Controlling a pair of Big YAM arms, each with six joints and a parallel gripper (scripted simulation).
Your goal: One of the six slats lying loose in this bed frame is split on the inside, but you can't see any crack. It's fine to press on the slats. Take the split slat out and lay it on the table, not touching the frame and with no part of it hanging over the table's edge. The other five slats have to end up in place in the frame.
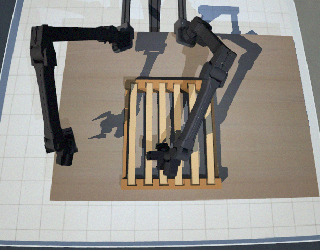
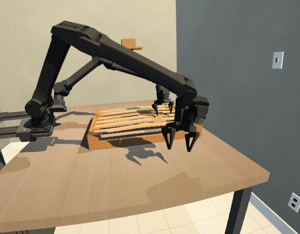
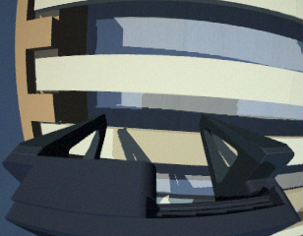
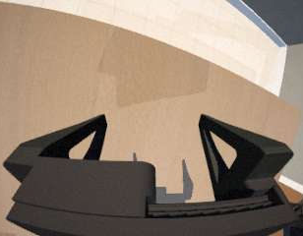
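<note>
The orange bed frame stands on the wooden table. Six pale slats lie side by side across it, including the leftmost and rightmost in the top view. Their visible ends sit in notches; the rightmost slat's far end is hidden by the left arm. No crack shows. My left gripper is open and empty above the slats, fingertips spread along their length. My right gripper is open and empty above the table beside the frame.
The left arm reaches over the frame and hides parts of several slats in the top view. The right arm extends along the table's left edge there. A floor surrounds the table.
</note>
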